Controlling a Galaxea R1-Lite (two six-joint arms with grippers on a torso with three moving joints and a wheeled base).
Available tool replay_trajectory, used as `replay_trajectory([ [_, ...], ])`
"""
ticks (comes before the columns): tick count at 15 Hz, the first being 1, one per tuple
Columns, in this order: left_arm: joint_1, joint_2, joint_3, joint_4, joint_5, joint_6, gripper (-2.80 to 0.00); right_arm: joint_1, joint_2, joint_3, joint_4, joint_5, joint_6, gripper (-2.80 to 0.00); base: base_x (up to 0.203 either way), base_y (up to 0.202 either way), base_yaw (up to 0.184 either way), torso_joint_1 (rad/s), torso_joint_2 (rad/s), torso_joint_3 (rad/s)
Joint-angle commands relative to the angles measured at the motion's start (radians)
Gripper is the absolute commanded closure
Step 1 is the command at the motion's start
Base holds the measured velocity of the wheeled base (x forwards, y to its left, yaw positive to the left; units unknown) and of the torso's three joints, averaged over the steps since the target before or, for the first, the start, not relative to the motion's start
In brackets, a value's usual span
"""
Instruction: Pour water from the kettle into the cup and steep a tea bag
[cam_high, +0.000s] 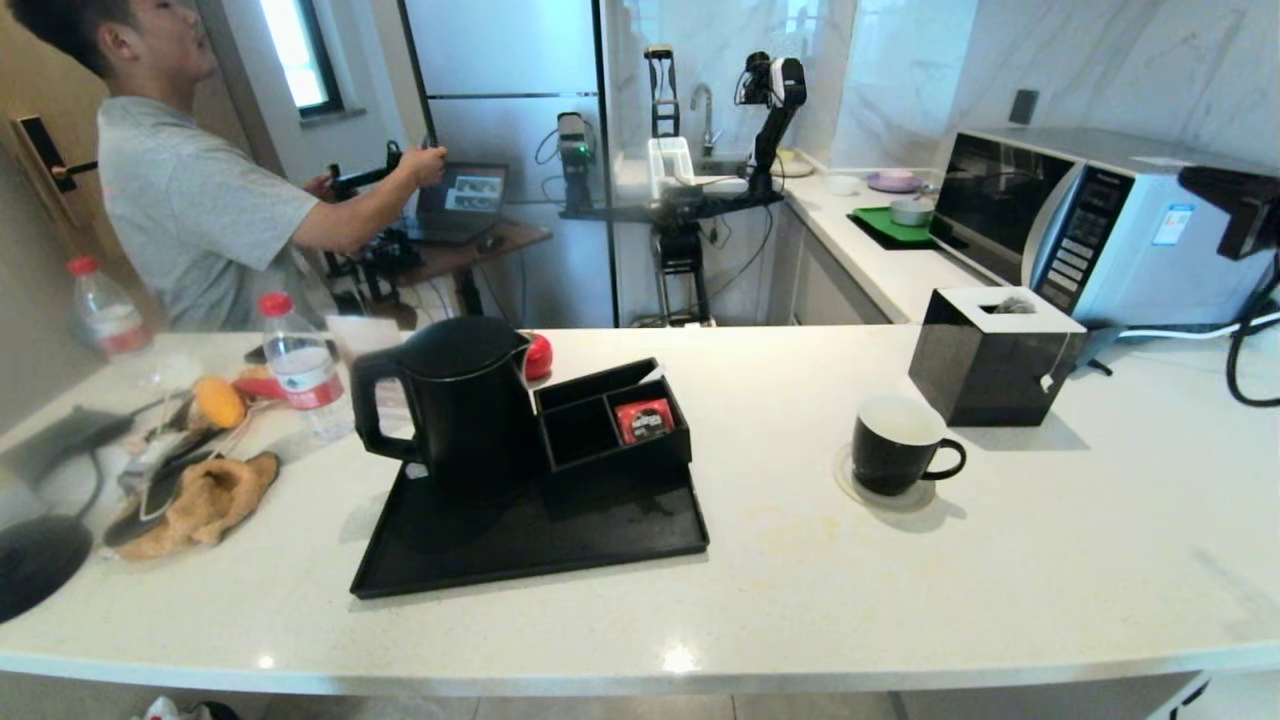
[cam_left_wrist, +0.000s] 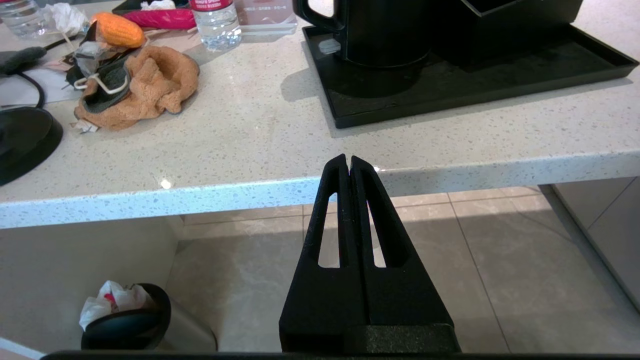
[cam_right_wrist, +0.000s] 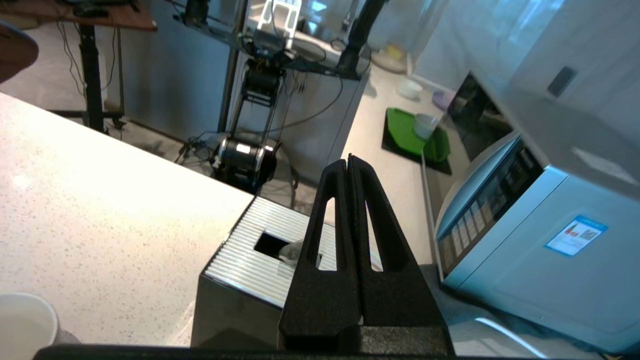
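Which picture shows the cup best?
The head view: the whole cup stands on the counter, handle and white inside visible. The right wrist view catches only its rim at the edge; the left wrist view misses it.

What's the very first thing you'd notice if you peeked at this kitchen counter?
The tall matte black kettle stands out, on a flat black tray left of centre. To its right sits a black mug with a white inside, and behind that a black cube box with a small grey tea bag on top.
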Motion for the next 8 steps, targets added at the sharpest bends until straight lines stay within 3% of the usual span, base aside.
replay_trajectory([
  [1, 0.0, 0.0, 0.0, 0.001, 0.0, 0.0, 0.0, 0.015, 0.09, -0.06, 0.014, -0.003, -0.009, 0.0, 0.0, 0.0, 0.0, 0.0, 0.0, 0.0],
  [4, 0.0, 0.0, 0.0, -0.001, 0.0, 0.0, 0.0, 0.066, 0.198, -0.15, 0.042, -0.067, -0.026, 0.0, 0.0, 0.0, 0.0, 0.0, 0.0, 0.0],
  [8, 0.0, 0.0, 0.0, 0.001, 0.0, -0.001, 0.0, 0.126, 0.295, -0.277, 0.187, -0.132, -0.028, 0.0, 0.0, 0.0, 0.0, 0.0, 0.0, 0.0],
])
